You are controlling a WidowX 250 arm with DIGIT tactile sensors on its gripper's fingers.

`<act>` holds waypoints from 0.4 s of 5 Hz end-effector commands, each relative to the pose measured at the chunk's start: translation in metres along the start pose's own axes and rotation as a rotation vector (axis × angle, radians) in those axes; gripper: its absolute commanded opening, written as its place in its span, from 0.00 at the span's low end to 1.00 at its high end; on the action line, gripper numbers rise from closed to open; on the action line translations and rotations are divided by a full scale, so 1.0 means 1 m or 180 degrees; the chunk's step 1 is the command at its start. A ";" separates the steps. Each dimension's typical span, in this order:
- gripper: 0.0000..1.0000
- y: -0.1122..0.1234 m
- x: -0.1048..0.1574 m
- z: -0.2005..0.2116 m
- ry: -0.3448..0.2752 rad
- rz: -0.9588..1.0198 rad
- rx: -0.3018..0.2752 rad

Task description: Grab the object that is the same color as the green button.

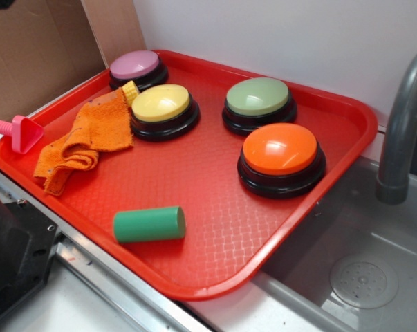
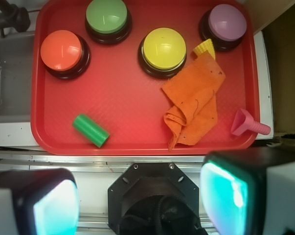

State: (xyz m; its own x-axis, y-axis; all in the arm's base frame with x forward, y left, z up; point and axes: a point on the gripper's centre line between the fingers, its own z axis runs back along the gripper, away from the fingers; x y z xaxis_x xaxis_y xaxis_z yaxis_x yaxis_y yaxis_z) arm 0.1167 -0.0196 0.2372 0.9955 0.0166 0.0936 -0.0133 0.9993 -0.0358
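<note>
The object, a small solid green cylinder (image 1: 149, 224) (image 2: 91, 130), lies on its side near the front edge of the red tray (image 1: 215, 187) (image 2: 127, 98). The green button (image 1: 258, 102) (image 2: 107, 18) with its pale green dome sits at the tray's far side. My gripper (image 2: 140, 200) is open, its two fingers spread wide with nothing between them. It hovers high above the tray's near edge, well clear of the cylinder. In the exterior view the gripper is out of frame.
On the tray also stand an orange button (image 1: 281, 158) (image 2: 62, 51), a yellow button (image 1: 162, 109) (image 2: 163, 50) and a purple button (image 1: 136, 68) (image 2: 226, 24). A crumpled orange cloth (image 1: 84, 138) (image 2: 193, 103), a pink funnel-shaped piece (image 1: 18, 131) (image 2: 247, 125). A sink with faucet (image 1: 402, 131) lies beside the tray.
</note>
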 end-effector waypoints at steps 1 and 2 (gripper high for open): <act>1.00 0.000 0.000 0.000 0.0000 0.0000 0.0000; 1.00 -0.009 0.009 -0.006 -0.0192 -0.0741 -0.0084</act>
State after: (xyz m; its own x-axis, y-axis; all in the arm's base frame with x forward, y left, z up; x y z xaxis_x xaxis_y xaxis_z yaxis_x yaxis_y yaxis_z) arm 0.1236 -0.0285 0.2267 0.9702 -0.2006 0.1356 0.2073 0.9776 -0.0369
